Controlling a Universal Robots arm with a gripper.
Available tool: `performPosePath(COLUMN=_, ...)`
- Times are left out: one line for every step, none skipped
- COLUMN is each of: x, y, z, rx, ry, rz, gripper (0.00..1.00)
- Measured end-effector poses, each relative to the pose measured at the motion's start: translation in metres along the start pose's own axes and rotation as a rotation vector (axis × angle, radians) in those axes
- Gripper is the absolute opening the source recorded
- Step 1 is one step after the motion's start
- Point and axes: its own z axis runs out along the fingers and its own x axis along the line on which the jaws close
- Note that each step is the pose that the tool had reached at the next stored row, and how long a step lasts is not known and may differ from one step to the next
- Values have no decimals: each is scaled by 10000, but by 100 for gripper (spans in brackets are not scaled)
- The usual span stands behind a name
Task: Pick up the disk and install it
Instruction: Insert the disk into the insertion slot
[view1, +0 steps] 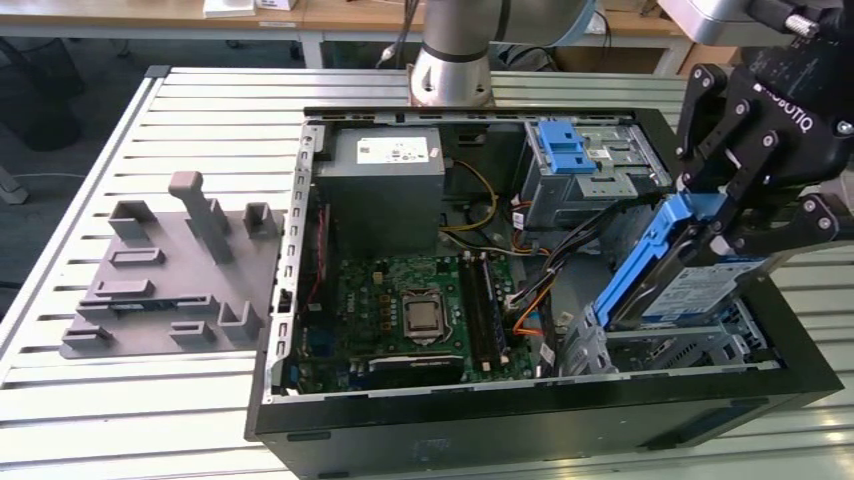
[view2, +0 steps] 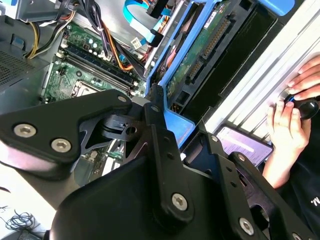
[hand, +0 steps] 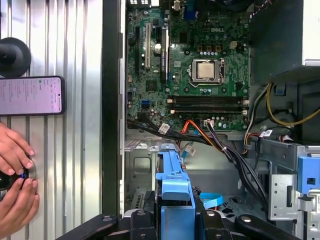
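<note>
Gripping the disk (view1: 674, 275) by its blue plastic frame, the jaws of the gripper (view1: 727, 215) are clenched on its upper end and hold it tilted over the open computer case (view1: 747, 395). The disk's lower end sits just above the grey metal bay (view1: 667, 350) in the near corner of the case, directly below the jaws. In the first wrist view the blue frame of the disk (hand: 175, 195) runs up between the black fingers (hand: 137, 222), with the motherboard (hand: 195, 75) beyond it and a bundle of cables (hand: 225, 150) between the two. To the exterior view's left of the jaws lie the power supply (view1: 387, 170) and a drive cage with a blue latch (view1: 581, 160). A grey moulded tray (view1: 160, 290) rests on the desk (view1: 134, 400), well apart from the jaws. A person's hands (hand: 15, 175) rest on the desk beside a phone (hand: 30, 95), outside the case.
</note>
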Motion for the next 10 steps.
performPosePath(x=0, y=0, z=13, rx=0, ry=0, rz=0, gripper=36)
performPosePath(x=0, y=0, z=26, rx=0, ry=0, rz=0, gripper=36)
performPosePath(x=0, y=0, z=41, rx=0, ry=1, rz=0, gripper=36)
performPosePath(x=0, y=1, z=57, rx=0, ry=0, rz=0, gripper=36)
performPosePath(x=0, y=1, z=74, rx=0, ry=0, rz=0, gripper=36)
performPosePath(x=0, y=0, z=92, rx=0, ry=-1, rz=0, gripper=36)
performPosePath(x=0, y=1, z=109, rx=0, ry=0, rz=0, gripper=36)
performPosePath(x=0, y=1, z=128, rx=0, ry=-1, rz=0, gripper=36)
performPosePath(x=0, y=1, z=145, rx=0, ry=0, rz=-1, gripper=36)
performPosePath(x=0, y=1, z=161, rx=0, ry=1, rz=0, gripper=36)
